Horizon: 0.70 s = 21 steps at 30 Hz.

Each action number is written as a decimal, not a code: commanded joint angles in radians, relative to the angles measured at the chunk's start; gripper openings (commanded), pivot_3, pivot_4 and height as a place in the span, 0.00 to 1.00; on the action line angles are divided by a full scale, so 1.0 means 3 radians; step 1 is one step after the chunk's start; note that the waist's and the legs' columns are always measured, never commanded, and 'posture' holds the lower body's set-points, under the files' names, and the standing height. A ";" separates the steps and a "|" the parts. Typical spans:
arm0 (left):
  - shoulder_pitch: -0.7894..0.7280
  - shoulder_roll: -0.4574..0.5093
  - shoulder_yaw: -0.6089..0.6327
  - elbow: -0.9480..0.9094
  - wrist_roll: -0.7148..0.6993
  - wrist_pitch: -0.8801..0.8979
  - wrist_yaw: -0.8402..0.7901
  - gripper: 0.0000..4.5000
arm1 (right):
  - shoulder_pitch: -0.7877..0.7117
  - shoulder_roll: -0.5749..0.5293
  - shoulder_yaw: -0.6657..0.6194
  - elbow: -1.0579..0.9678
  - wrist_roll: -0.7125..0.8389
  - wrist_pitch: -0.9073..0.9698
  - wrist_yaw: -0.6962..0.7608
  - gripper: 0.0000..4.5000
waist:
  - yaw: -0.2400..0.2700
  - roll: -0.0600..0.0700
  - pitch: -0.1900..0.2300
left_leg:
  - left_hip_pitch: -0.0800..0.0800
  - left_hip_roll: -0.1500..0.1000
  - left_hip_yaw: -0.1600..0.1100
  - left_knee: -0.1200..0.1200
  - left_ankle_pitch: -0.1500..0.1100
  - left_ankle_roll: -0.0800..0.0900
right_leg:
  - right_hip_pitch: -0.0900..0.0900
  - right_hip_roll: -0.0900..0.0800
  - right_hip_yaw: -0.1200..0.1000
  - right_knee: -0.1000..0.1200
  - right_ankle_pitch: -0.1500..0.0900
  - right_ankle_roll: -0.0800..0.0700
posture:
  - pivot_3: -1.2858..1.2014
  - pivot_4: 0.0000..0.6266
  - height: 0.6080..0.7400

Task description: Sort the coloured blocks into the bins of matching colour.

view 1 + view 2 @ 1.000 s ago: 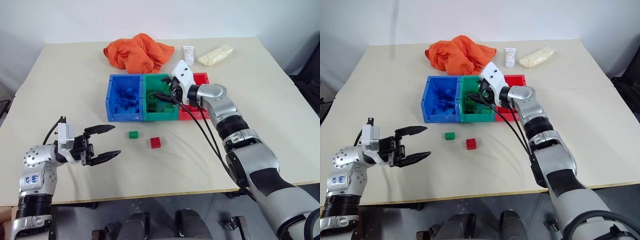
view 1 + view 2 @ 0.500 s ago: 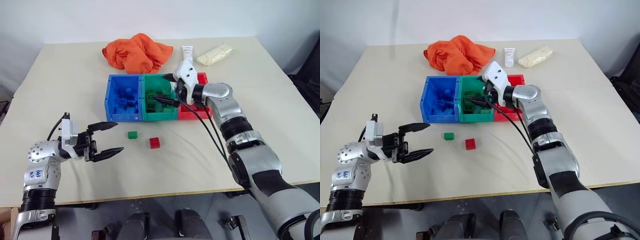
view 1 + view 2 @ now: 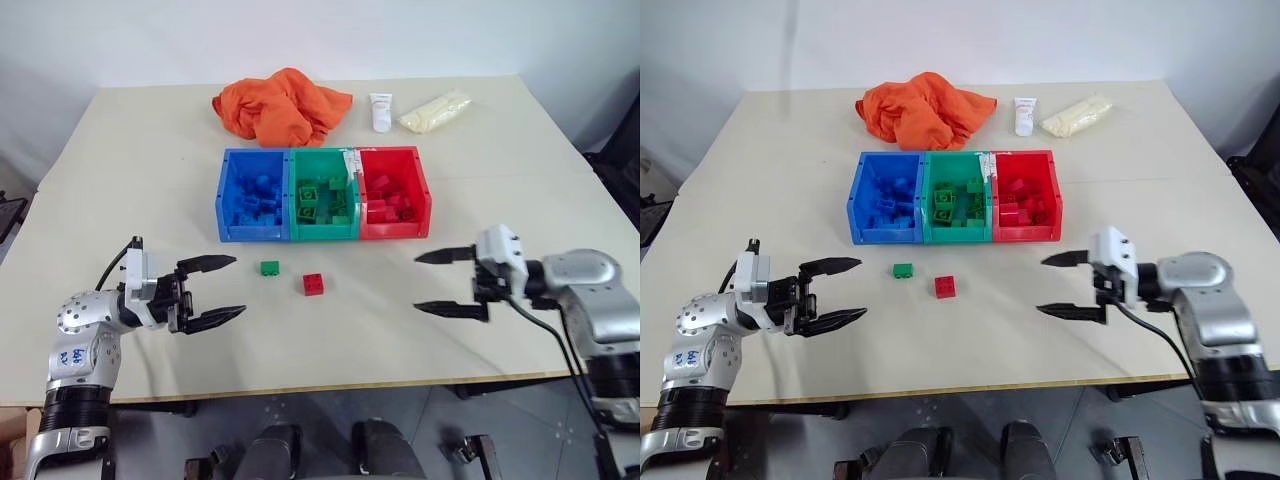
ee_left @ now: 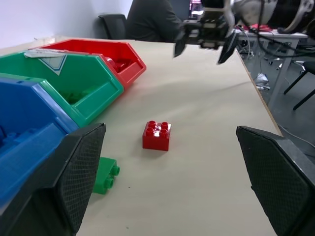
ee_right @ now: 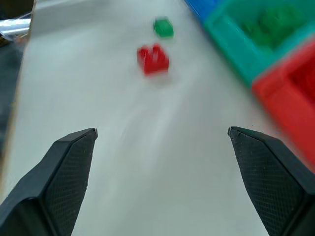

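Two blocks remained loose on the table (image 3: 520, 130): a green block (image 3: 268, 268) and, just beside it toward the robot's right, a red block (image 3: 313, 284), both lying in front of the bins (image 3: 322, 233), the green one below the seam of the blue and green trays, the red one below the green tray. Neither was touched by anything. The red block was square, with no longer side; the green block's long axis ran roughly across the table, parallel to the bin fronts.

The left gripper (image 3: 212, 289) hung near the table's front edge with its jaws spread wide and empty, pointing across toward the blocks; the green block lay just beyond its fingertips, toward the bins. The right gripper (image 3: 447, 283), jaws likewise spread and empty, faced the blocks from the opposite side, farther off, so the left arm appeared the nearer to both, though the red block sat closer to the right than the green did.

A second before, the right gripper had been reaching into the green tray; it had since swung back and out to the right. The left had kept its station. An orange cloth (image 3: 282, 103) lay behind the bins.
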 commanded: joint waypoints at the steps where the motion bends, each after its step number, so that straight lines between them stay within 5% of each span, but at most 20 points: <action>1: 0.0144 0.0094 0.0099 -0.0236 -0.0019 0.0019 0.0045 1.00 | 0.0046 -0.0123 -0.0163 -0.0048 0.0131 -0.0043 0.0098 0.99 | -0.0003 0.0000 0.0000 | 0.0000 0.0001 0.0001 0.0000 0.0000 0.0000 | 0.0000 0.0000 0.0000 0.0000 0.0000 0.0000 | 0.52 0.24 1.00; 13: 0.1275 0.0766 0.0700 -0.1101 -0.0017 0.0521 0.0351 1.00 | -0.0174 -0.0169 -0.0151 0.0282 0.0083 -0.0135 0.0094 0.99 | 0.0003 0.0003 0.0002 | 0.0000 0.0001 0.0003 -0.0007 -0.0001 0.0001 | 0.0000 -0.0001 0.0010 -0.0012 -0.0001 -0.0002 | 0.52 0.24 1.00; 21: 0.1420 0.0791 0.0821 -0.1518 -0.0101 0.0848 0.0619 1.00 | -0.0299 -0.0161 -0.0109 0.0371 0.0049 -0.0165 0.0103 0.99 | 0.0096 0.0010 0.0006 | 0.0000 0.0001 0.0004 -0.0009 0.0000 0.0002 | 0.0005 -0.0001 0.0010 -0.0027 -0.0002 -0.0003 | 0.52 0.24 1.00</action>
